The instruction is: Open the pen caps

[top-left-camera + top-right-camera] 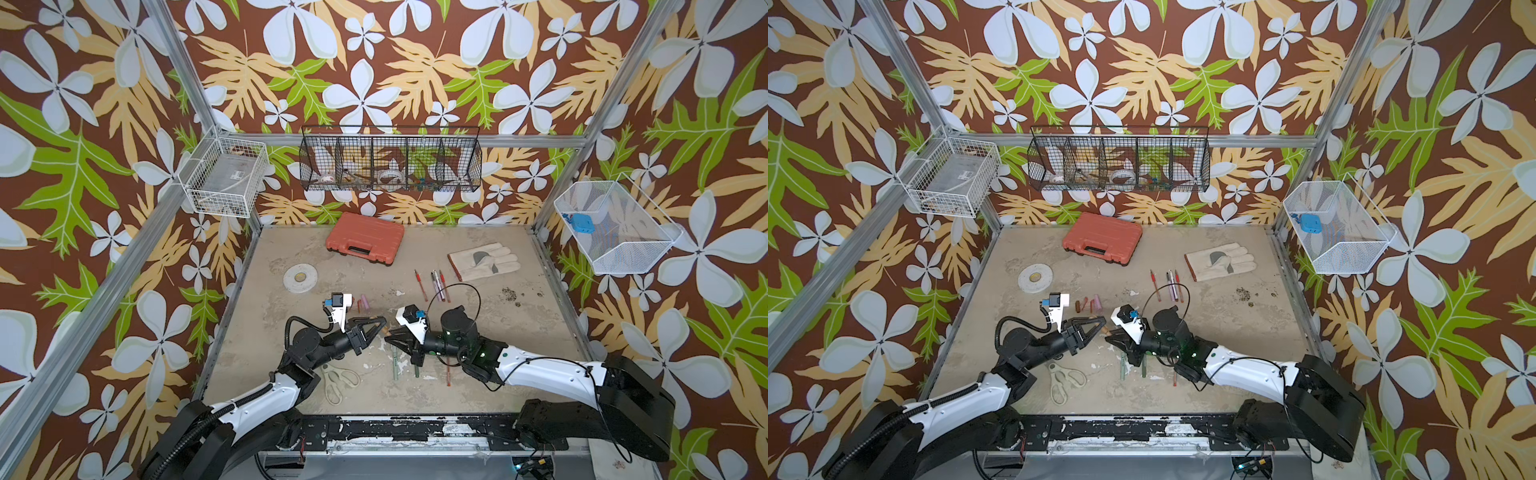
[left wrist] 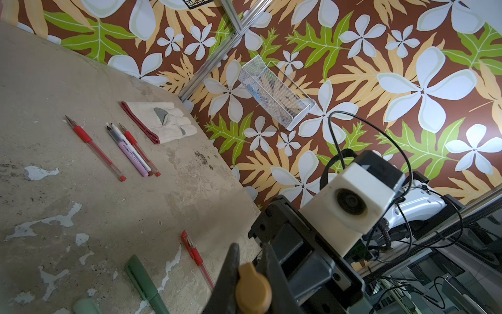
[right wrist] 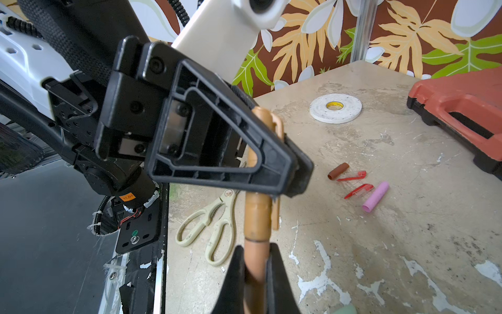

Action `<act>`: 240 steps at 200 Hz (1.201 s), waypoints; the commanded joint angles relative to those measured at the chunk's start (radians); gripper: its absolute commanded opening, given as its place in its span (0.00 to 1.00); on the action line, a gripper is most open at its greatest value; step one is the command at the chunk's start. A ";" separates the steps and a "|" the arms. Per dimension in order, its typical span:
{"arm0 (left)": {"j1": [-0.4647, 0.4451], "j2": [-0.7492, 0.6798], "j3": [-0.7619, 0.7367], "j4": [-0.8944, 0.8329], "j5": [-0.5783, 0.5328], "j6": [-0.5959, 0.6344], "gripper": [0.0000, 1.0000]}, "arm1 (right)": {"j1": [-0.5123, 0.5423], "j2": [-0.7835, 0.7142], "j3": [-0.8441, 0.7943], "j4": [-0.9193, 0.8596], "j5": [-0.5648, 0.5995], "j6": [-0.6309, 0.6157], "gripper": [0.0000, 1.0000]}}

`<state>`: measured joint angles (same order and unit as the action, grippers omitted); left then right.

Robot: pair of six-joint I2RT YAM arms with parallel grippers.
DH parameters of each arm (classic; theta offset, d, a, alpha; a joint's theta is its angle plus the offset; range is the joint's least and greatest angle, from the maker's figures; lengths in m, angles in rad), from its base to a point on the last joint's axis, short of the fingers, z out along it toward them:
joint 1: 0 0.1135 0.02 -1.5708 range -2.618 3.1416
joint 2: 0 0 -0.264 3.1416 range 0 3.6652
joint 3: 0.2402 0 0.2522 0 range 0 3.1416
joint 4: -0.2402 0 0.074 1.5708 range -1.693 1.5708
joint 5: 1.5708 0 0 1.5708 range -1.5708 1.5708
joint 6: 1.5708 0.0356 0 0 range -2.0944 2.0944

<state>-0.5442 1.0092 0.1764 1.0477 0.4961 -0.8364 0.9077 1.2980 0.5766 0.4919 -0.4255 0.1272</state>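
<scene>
A gold pen hangs above the table between my two grippers. My left gripper (image 2: 250,252) is shut on its gold cap (image 2: 252,291), which also shows in the right wrist view as the gold cap (image 3: 258,214). My right gripper (image 3: 256,250) is shut on the pen body (image 3: 254,263), just behind the cap's edge. In both top views the left gripper (image 1: 384,321) and right gripper (image 1: 388,338) meet tip to tip mid-table. Loose pen caps lie nearby: brown (image 3: 338,170), two red (image 3: 353,175), pink (image 3: 376,199). Capped pens lie below: dark green (image 2: 146,285), red (image 2: 195,255).
Several uncapped pens (image 1: 432,284) lie beside a white work glove (image 1: 484,259). Cream scissors (image 1: 340,380) rest under my left arm. A tape roll (image 1: 300,277) and a red-orange tool case (image 1: 365,237) sit farther back. Wire baskets (image 1: 390,164) hang on the walls.
</scene>
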 commanded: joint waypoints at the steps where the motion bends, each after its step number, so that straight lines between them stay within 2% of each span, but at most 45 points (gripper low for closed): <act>1: 0.016 -0.013 0.007 0.203 -0.115 -0.038 0.00 | 0.003 0.011 -0.008 -0.219 -0.060 -0.021 0.00; 240: 0.053 -0.068 -0.032 0.226 -0.145 -0.070 0.00 | 0.003 0.007 -0.040 -0.225 -0.080 -0.019 0.00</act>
<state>-0.5117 0.9611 0.1402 1.0599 0.5278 -0.8787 0.9104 1.3025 0.5575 0.5270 -0.4553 0.1268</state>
